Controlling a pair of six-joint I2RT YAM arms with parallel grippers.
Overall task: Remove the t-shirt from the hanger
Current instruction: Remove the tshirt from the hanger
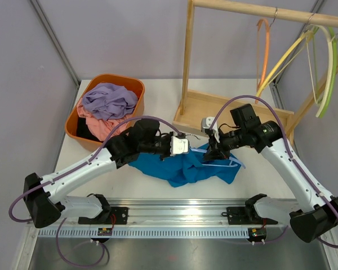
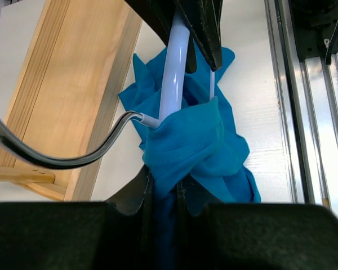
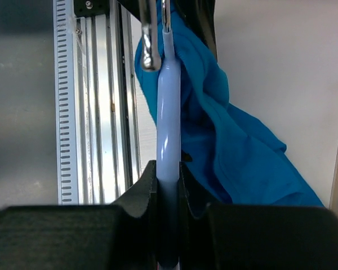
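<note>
The blue t-shirt [image 1: 177,169] lies crumpled on the counter [image 1: 158,93], the pale hanger [image 3: 168,112] partly inside it. The left claw [image 2: 164,185] is clamped on the cloth, the right claw [image 3: 168,169] on the hanger's arm. An orange basket [image 1: 73,121] of clothes [image 1: 108,101] sits at 10 o'clock, a wooden rack [image 1: 187,62] at 1 o'clock.

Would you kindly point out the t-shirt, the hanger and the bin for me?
t-shirt [image 1: 183,169], top external view, middle of the blue heap.
hanger [image 3: 168,140], right wrist view, mid-length of its pale blue bar.
bin [image 1: 115,77], top external view, far orange rim.
</note>
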